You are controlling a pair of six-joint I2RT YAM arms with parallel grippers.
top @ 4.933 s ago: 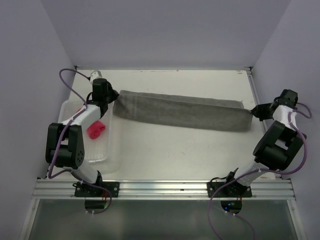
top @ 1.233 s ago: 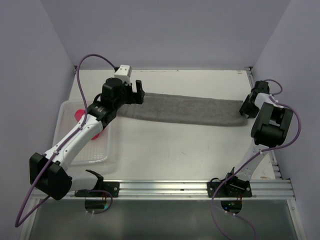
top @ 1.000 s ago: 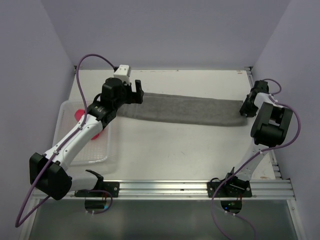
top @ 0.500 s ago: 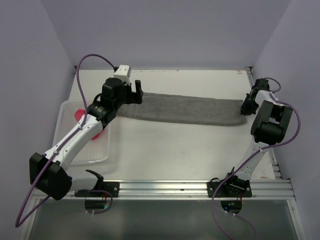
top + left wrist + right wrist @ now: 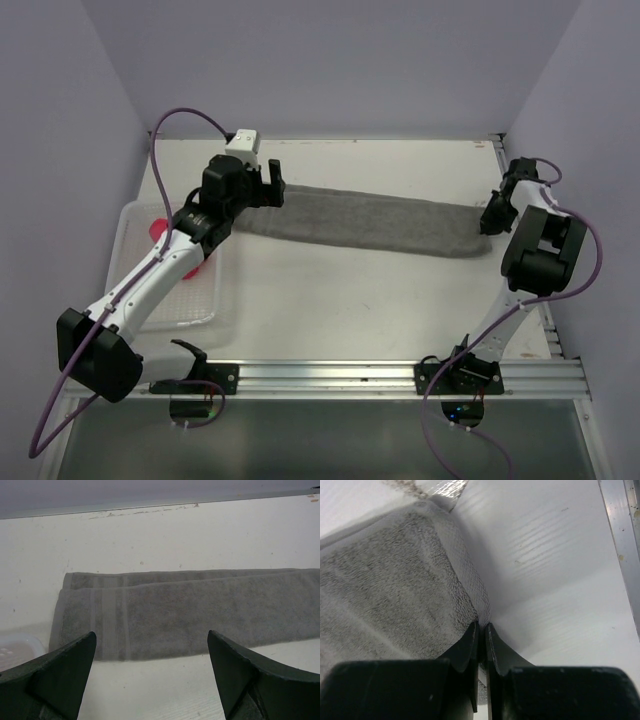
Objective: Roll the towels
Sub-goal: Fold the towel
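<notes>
Two towels were in view from above. The grey towel (image 5: 360, 222), folded into a long narrow strip, lay flat across the far half of the white table (image 5: 350, 300), running from the back left down slightly toward the right edge. The pink towel (image 5: 157, 227) sat in the white basket (image 5: 185, 310) at the table's left side (only small bits of it showed past the left arm, so its shape could not be told).

The left gripper (image 5: 262, 188) hung over the strip's left end with its fingers (image 5: 60, 670) spread wide apart and nothing between them. In the left wrist view the towel's short left edge, with its woven band, lay between and beyond the two dark fingertips, and a second layer of cloth peeked out along the far side of the fold.

The right gripper (image 5: 490, 220) was down at the strip's right end, close to the table's right rail. In the right wrist view its fingers (image 5: 465, 645) were pressed almost together, with only a thin slit between them, and the towel's end edge met their tips, apparently pinched there. The cloth bulged up to the left of the fingers, while bare table lay to their right.
</notes>
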